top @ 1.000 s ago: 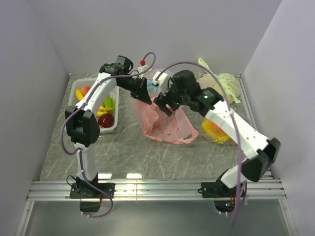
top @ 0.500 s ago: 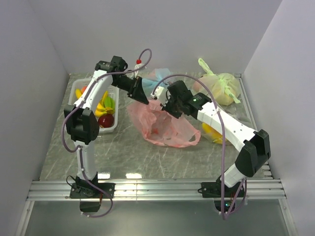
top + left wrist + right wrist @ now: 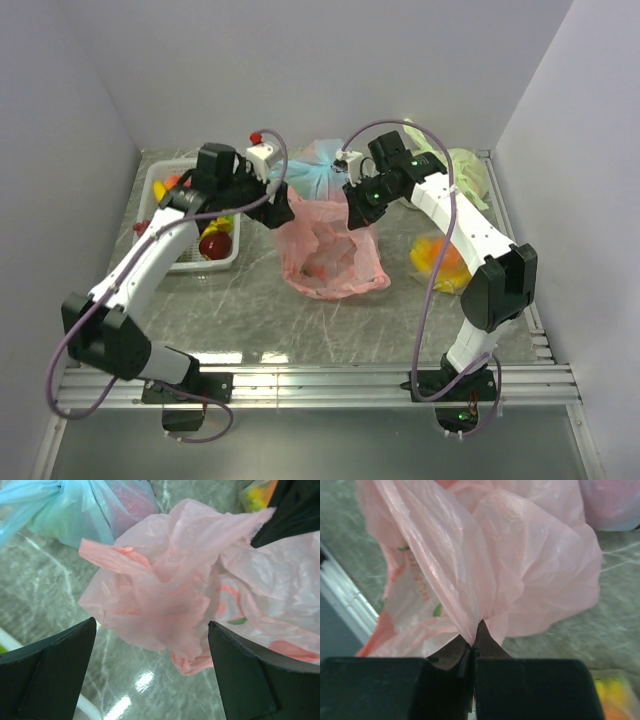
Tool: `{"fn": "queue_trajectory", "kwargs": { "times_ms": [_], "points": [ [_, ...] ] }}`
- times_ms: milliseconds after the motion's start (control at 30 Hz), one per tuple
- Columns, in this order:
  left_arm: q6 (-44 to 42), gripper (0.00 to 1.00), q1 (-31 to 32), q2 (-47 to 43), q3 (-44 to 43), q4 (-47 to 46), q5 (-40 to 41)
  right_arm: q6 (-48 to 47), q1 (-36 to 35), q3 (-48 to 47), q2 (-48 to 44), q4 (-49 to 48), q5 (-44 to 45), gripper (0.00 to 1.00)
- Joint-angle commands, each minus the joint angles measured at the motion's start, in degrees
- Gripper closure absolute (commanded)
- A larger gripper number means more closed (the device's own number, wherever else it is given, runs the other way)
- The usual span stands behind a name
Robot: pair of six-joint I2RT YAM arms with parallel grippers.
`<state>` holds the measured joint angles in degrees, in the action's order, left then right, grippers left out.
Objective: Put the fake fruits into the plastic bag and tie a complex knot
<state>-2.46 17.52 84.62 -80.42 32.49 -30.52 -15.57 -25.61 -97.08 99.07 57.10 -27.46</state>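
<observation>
In the middle of the top view, the thin translucent pink plastic bag [image 3: 330, 255] lies on the grey marbled table [image 3: 250, 310]. Its long axis runs up-down and its open mouth points to the bottom. A tied light blue bag [image 3: 318, 168] crowds just behind it. A white basket [image 3: 222, 265] of glossy plastic fruits [image 3: 215, 243] stands to the left. The right gripper [image 3: 474, 640] is pinched tight on a pink fold. The left gripper [image 3: 150, 645] has its jaws wide apart, with crumpled pink film before them.

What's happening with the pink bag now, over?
Left end effector open, not gripping. Right end effector shut on pink bag, pinching bunched plastic. Blue bag close behind.
</observation>
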Motion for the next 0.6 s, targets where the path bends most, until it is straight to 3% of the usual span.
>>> {"fn": "queue_trajectory", "kwargs": {
  "times_ms": [0, 67, 200, 267, 400, 467, 567],
  "points": [
    [-1.9, 0.01, 2.3, -4.9, 5.5, -11.2, 18.8, 4.7, -0.2, 0.2, -0.7, 1.0, -5.2, 1.00],
    [-1.6, 0.01, 0.4, -3.2, 2.5, -8.1, 16.4, 6.2, -0.3, 1.4, -1.5, -0.1, -3.3, 1.00],
    [2.0, 0.02, -9.7, 3.1, -9.3, 3.2, 13.4, 5.8, -0.1, 3.1, -1.9, 0.4, -2.3, 1.00],
    [1.2, 0.02, -14.6, 5.1, -10.9, 6.1, 13.0, 5.6, 0.2, 3.0, -1.8, 0.3, -2.9, 1.00],
    [-10.4, 0.04, -22.8, 9.7, -17.6, 14.8, 5.2, 4.7, 1.3, 2.7, -1.3, -0.4, -2.4, 1.00],
    [-15.3, 0.04, -25.4, 14.0, -20.8, 19.7, 5.6, 4.5, 2.1, 2.4, -1.3, -0.2, -2.9, 1.00],
    [-19.8, 0.14, -29.0, 19.9, -27.6, 21.8, 7.9, 4.9, 2.8, 2.3, -1.2, -0.5, -2.9, 1.00]
  ]
}}
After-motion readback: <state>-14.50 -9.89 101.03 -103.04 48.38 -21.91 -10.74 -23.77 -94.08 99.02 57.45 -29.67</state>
